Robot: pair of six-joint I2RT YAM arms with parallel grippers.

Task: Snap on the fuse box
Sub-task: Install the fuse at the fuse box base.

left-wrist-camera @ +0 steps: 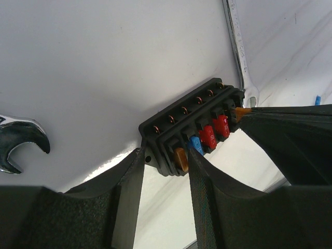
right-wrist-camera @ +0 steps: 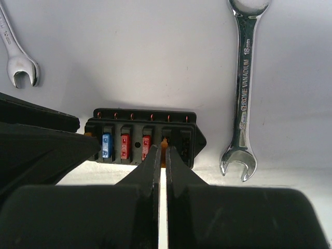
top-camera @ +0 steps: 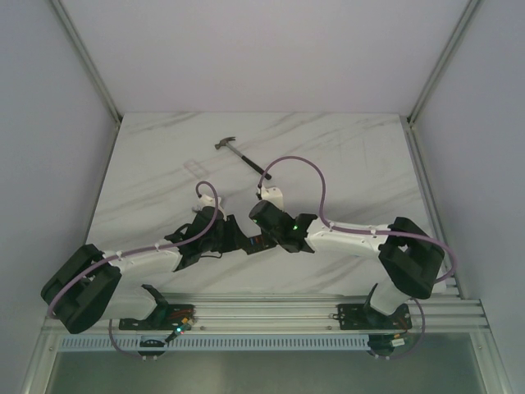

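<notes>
The black fuse box (left-wrist-camera: 199,116) lies on the white table, with an orange, a blue and two red fuses in its slots. It also shows in the right wrist view (right-wrist-camera: 181,127). My left gripper (left-wrist-camera: 166,155) is part open across the box's near end, one finger (left-wrist-camera: 129,176) at the corner tab and the other (left-wrist-camera: 207,181) beside the blue fuse. My right gripper (right-wrist-camera: 162,151) is shut on a small orange fuse (right-wrist-camera: 164,150) at the fifth slot. In the top view both grippers (top-camera: 230,234) (top-camera: 261,236) meet mid-table and partly hide the box.
A silver wrench (right-wrist-camera: 244,88) lies right of the box and another (right-wrist-camera: 18,52) at the far left. A black-handled hammer (top-camera: 242,156) lies farther back, with a small clear piece (top-camera: 195,168) to its left. The table's front rail (top-camera: 271,312) is in front of the arms.
</notes>
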